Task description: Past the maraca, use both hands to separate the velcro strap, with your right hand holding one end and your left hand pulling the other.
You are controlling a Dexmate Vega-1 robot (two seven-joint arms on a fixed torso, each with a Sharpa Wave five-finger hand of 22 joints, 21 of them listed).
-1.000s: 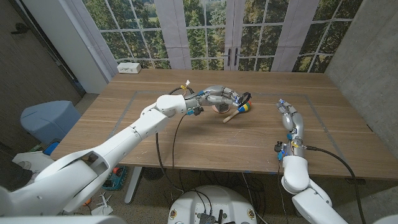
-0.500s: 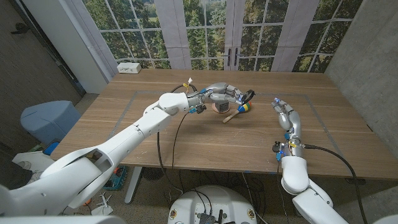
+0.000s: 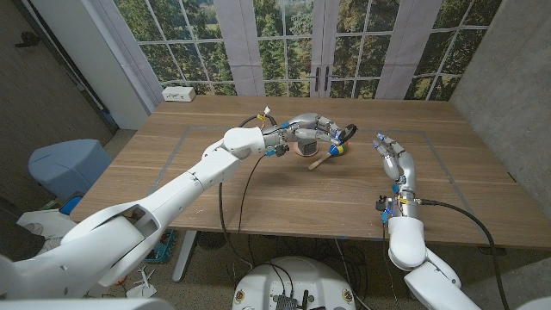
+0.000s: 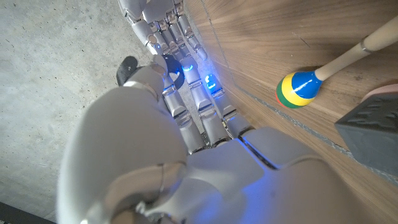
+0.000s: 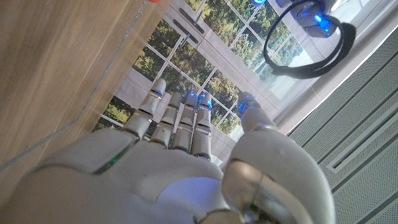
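1. The left hand (image 3: 317, 129) is reaching across the far middle of the wooden worktop (image 3: 258, 185), and its fingertips are pinching a black velcro strap (image 3: 347, 132) that is curling into a loop just past them.
2. In the right wrist view the velcro strap (image 5: 306, 38) is hanging as an open black ring from the lit fingertips of that left hand, lifted clear of the wood.
3. The maraca (image 3: 331, 153) is lying on the worktop just beside and on the near side of the left hand, its pale handle pointing toward the robot's left and its blue, yellow and green head lying toward the right hand.
4. In the left wrist view the maraca (image 4: 300, 88) is resting beside the hand's knuckles, apart from them.
5. The right hand (image 3: 392, 155) is hovering over the right part of the worktop, fingers spread apart and holding nothing, near the strap but not touching it.
6. A white box (image 3: 178, 93) is sitting at the far left edge, by the window.
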